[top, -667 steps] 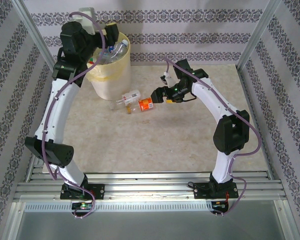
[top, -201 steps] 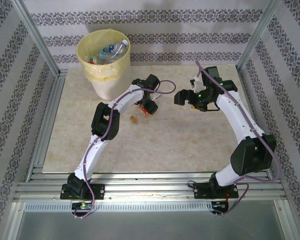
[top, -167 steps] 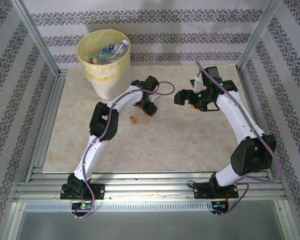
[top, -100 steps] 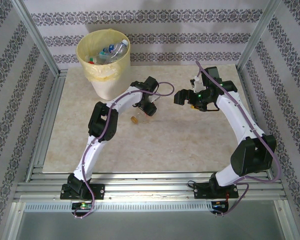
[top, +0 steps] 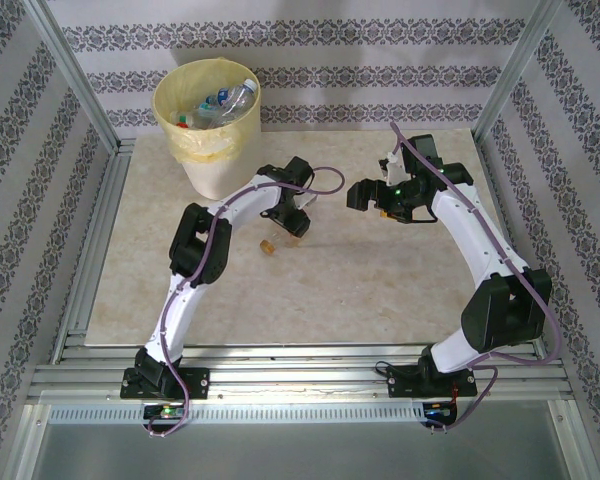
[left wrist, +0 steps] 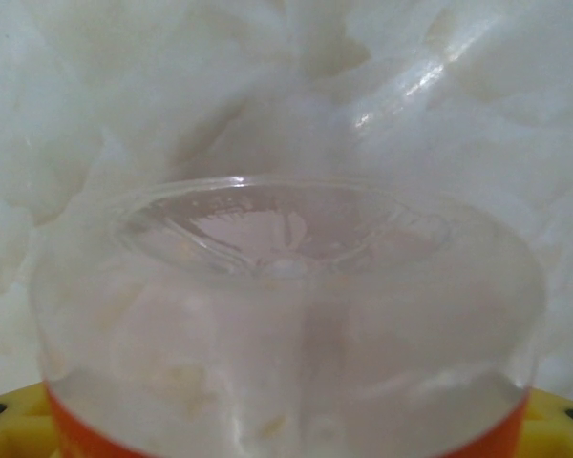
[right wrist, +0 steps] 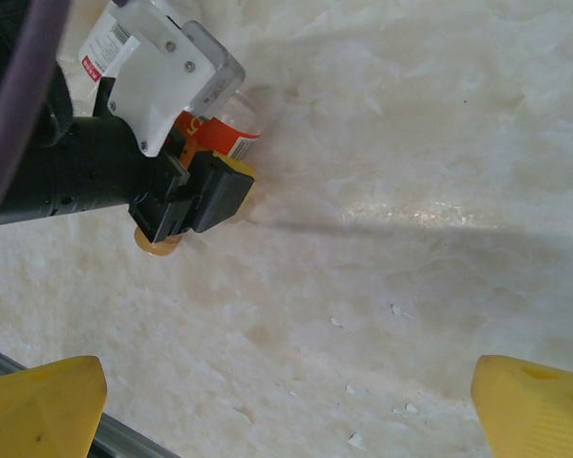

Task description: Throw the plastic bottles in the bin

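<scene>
Orange-labelled plastic bottle [left wrist: 286,315] sits clenched in our left hand [top: 292,218], seemingly for carrying to the bin [top: 215,170] at ten o'clock, while our right hand [top: 357,193] hangs released.

A clear bottle [left wrist: 286,315] (orange label low down) sits between the left pincer's [left wrist: 286,437] yellow fingers [left wrist: 14,434] over a marbled table [left wrist: 95,86].
</scene>
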You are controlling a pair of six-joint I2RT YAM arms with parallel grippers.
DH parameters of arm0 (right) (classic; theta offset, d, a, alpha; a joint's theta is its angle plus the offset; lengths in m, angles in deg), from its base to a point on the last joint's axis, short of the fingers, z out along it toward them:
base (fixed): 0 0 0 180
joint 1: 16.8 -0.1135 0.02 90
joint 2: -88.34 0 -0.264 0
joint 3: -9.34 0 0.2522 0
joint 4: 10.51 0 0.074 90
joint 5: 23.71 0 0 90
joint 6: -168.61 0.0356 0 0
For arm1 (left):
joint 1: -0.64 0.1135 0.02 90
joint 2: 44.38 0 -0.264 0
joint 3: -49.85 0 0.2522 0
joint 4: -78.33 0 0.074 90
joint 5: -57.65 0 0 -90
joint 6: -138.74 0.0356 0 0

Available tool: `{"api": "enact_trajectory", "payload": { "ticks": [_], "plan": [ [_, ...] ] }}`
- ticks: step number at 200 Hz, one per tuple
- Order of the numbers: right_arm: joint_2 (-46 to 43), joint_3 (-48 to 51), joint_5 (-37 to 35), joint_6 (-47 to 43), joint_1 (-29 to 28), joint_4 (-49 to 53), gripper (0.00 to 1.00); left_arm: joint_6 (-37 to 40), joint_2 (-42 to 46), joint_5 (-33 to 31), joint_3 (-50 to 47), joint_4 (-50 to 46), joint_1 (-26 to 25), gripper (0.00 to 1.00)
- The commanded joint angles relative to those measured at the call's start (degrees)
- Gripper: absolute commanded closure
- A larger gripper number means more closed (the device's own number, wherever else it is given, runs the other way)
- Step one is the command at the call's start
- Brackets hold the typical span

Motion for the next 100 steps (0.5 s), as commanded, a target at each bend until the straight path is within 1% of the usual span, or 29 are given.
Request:
{"api": "enact_trajectory", "payload": {
  "ticks": [1,58,100],
  "plan": [
    [-1.0,0.6,1.4,-0.3,-0.5,-0.7,0.02,-1.9,4.5,1.1,-0.5,-0.1,-0.5,0.68],
    [-0.7,0.4,1.8,-0.6,-0.5,-0.9,0.02,-4.4,8.9,3.4,-2.3,4.0,-0.5,0.7],
    [-1.0,0.8,1.7,-0.7,-0.6,-1.1,0.02,-7.0,13.5,7.1,-3.6,9.1,-0.5,0.73]
  ]
}}
